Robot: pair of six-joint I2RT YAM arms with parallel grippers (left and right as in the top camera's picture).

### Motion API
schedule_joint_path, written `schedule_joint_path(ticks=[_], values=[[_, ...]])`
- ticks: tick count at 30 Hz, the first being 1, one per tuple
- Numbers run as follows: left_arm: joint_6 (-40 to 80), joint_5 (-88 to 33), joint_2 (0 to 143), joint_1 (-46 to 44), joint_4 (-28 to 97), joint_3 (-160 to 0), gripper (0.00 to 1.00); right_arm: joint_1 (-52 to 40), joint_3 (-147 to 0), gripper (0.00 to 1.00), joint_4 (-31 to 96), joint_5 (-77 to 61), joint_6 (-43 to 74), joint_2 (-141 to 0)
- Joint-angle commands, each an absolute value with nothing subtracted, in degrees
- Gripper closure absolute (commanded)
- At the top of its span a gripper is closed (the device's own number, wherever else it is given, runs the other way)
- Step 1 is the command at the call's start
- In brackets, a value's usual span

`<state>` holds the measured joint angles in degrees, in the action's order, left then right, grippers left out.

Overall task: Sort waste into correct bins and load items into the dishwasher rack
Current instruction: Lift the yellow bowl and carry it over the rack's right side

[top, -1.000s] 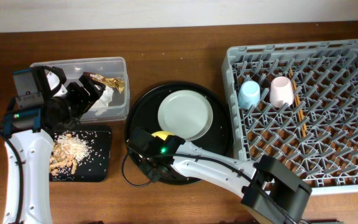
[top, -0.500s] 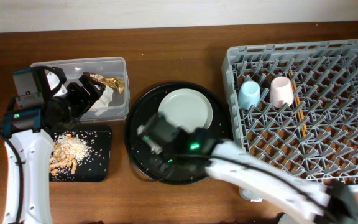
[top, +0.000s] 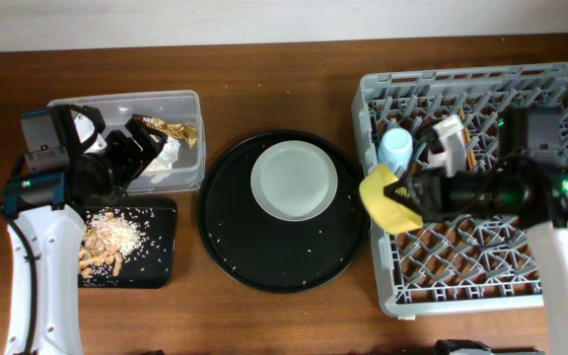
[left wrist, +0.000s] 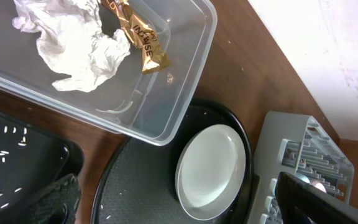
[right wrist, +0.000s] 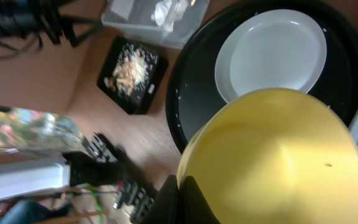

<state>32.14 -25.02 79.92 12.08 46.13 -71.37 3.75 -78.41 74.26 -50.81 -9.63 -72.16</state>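
My right gripper point(top: 414, 197) is shut on the rim of the small yellow bowl point(top: 387, 197) and holds it tilted over the left edge of the grey dishwasher rack point(top: 481, 286). The bowl fills the lower right of the right wrist view point(right wrist: 278, 162), with the fingers point(right wrist: 188, 199) pinching its rim. The light-blue cup point(top: 395, 150), pink cup point(top: 449, 143) and chopsticks point(top: 474, 148) are in the rack. The pale plate point(top: 294, 180) lies on the round black tray point(top: 264, 266). My left gripper point(top: 141, 148) is open and empty over the clear tub point(top: 116, 103), which holds the tissue point(left wrist: 73, 43) and wrapper point(left wrist: 138, 37).
The shallow black tray point(top: 156, 266) in front of the clear tub holds brown scraps and rice point(top: 106, 242). Rice grains are scattered on the round black tray. My right arm lies across the middle of the rack.
My right arm has swung from the round black tray to the rack's left edge, carrying the yellow bowl. The left arm has not moved.
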Motion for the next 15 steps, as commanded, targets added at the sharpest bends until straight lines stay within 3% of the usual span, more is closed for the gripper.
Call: schedule_joint_path(ticks=[1,8,15], values=[[32.0,-25.0,79.4,12.2,46.2,-71.4,0.01,10.3,-78.7,0.96,75.7,-58.4,-15.9,-77.3],[32.0,-25.0,79.4,12.2,46.2,-71.4,0.01,18.9,-78.7,0.96,76.3,-64.1,-21.6,-94.4],[32.0,-25.0,79.4,12.2,46.2,-71.4,0.01,19.6,-77.5,0.96,79.4,-70.9,-27.2,-100.8]])
